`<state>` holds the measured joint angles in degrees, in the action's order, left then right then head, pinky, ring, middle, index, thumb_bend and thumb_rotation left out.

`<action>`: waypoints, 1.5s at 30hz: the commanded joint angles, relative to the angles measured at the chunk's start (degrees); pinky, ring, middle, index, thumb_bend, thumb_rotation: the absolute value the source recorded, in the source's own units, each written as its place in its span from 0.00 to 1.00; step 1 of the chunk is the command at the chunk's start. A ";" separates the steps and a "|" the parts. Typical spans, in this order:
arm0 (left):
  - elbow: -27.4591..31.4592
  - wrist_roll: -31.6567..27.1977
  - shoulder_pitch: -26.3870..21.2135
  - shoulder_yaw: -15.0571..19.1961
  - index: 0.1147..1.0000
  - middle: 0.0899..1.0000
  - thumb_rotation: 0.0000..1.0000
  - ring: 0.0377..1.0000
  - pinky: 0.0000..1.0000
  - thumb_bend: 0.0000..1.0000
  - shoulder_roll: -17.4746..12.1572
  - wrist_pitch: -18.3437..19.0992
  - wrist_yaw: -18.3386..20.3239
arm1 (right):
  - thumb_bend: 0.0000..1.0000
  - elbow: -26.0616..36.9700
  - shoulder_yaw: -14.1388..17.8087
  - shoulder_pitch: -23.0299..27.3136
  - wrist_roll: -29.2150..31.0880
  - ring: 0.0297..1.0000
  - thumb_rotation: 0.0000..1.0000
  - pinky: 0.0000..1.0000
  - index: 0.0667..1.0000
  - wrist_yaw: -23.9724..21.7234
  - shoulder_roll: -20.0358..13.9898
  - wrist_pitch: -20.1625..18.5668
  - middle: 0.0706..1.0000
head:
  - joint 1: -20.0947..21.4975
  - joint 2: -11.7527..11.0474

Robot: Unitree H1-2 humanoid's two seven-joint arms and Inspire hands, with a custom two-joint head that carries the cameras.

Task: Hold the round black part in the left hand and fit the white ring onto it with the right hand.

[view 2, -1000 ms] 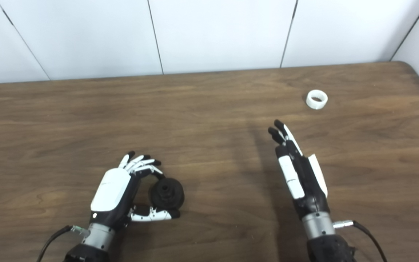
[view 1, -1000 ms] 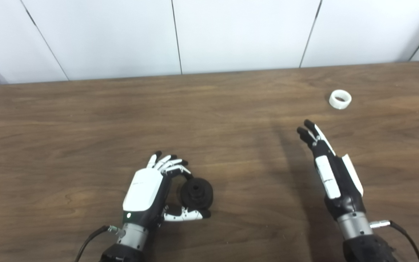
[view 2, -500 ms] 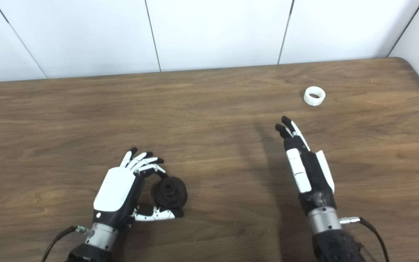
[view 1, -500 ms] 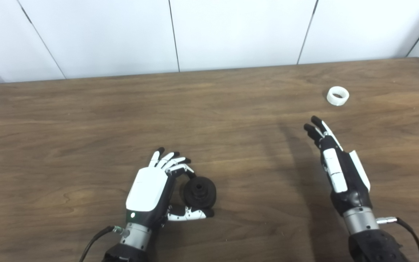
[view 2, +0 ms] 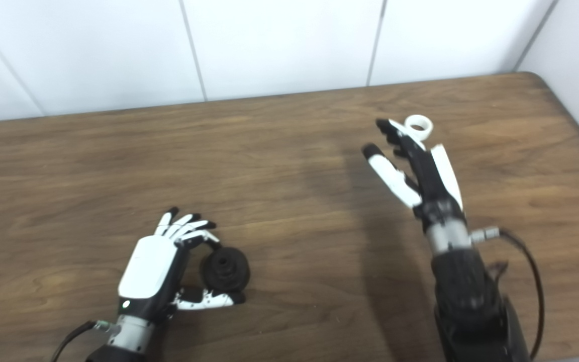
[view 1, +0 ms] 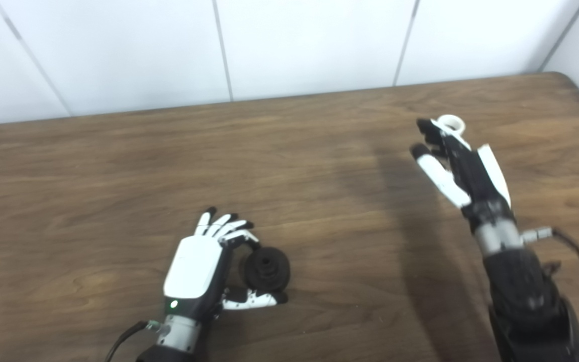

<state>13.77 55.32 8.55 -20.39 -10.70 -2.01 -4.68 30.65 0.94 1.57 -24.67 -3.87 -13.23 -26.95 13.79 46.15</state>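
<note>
Left hand [view 1: 196, 261] curled around black part [view 1: 267, 268], mid-table [view 1: 118, 166]. Right hand [view 1: 463, 163], fingers spread and empty, at white ring [view 1: 451, 122] near far edge.

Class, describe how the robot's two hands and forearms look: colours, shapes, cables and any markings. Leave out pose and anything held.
Left hand: glossy white back plate, black palm, white fingers with black tips, a small green light near the silver wrist cuff, and a black cable trailing from it. Right hand: the same white-and-black build, silver cuff with a metal plug and looping black cable, and a black textured forearm sleeve.
</note>
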 commanded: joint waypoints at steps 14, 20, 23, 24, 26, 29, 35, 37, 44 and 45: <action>-3.29 -2.92 0.07 3.10 0.42 0.75 0.05 0.87 1.00 0.52 -3.92 -5.24 -2.71 | 0.63 -11.38 2.48 16.57 -19.17 0.92 0.36 0.85 0.78 -11.37 -8.81 0.07 0.89 | 7.77 -2.00; -3.28 -3.55 0.45 3.77 0.42 0.75 0.05 0.87 1.00 0.52 -4.18 -5.54 -2.21 | 0.67 -20.11 1.47 21.01 -21.06 0.93 0.31 0.96 0.78 -10.78 -13.35 0.41 0.90 | 8.46 -2.24; -3.53 -3.76 0.63 4.00 0.42 0.75 0.05 0.87 1.00 0.52 -4.35 -5.98 -2.41 | 0.69 -25.18 0.43 23.25 -21.15 0.93 0.30 1.00 0.76 -9.69 -15.37 0.74 0.90 | 8.95 -2.45; -3.54 -3.77 0.68 4.05 0.42 0.75 0.05 0.87 1.00 0.52 -4.37 -6.02 -2.36 | 0.69 -26.62 -0.06 23.88 -21.20 0.94 0.30 1.00 0.76 -9.54 -16.03 0.85 0.90 | 8.95 -2.45; -3.53 -3.88 0.81 4.15 0.42 0.75 0.05 0.86 1.00 0.52 -4.47 -6.17 -2.30 | 0.69 -29.36 -0.95 24.92 -20.83 0.95 0.30 1.00 0.76 -9.16 -17.31 1.57 0.90 | 9.44 -2.52; -3.71 -4.05 0.90 4.31 0.42 0.75 0.05 0.86 1.00 0.52 -4.61 -6.59 -2.60 | 0.72 -32.63 -2.28 26.29 -20.68 0.96 0.30 1.00 0.76 -8.98 -18.67 1.89 0.91 | 9.88 -2.49; -3.63 -3.93 0.97 4.48 0.42 0.75 0.05 0.86 1.00 0.52 -4.80 -6.60 -2.39 | 0.74 -36.35 -5.36 28.35 -21.19 0.97 0.29 1.00 0.76 -9.52 -20.38 1.34 0.92 | 10.23 -2.68; -3.63 -3.93 1.01 4.50 0.42 0.75 0.05 0.86 1.00 0.52 -4.86 -6.66 -2.37 | 0.75 -37.79 -6.36 29.37 -21.39 0.97 0.29 1.00 0.75 -9.84 -20.75 0.97 0.92 | 10.23 -2.68; -3.39 -3.91 1.23 4.54 0.42 0.75 0.05 0.86 1.00 0.52 -4.74 -6.51 -2.02 | 0.79 -42.05 -9.19 32.38 -22.54 0.97 0.31 1.00 0.75 -11.46 -21.32 0.16 0.92 | 10.30 -2.90; -3.43 -3.92 1.23 4.55 0.42 0.75 0.05 0.86 1.00 0.52 -4.73 -6.55 -2.04 | 0.79 -42.57 -9.53 32.68 -22.71 0.97 0.32 1.00 0.75 -11.67 -21.34 0.16 0.92 | 10.48 -2.90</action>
<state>11.57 51.11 8.81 -16.09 -14.56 -8.59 -6.55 -12.54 -8.73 31.08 -46.27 -15.79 -32.88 -26.75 24.08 43.24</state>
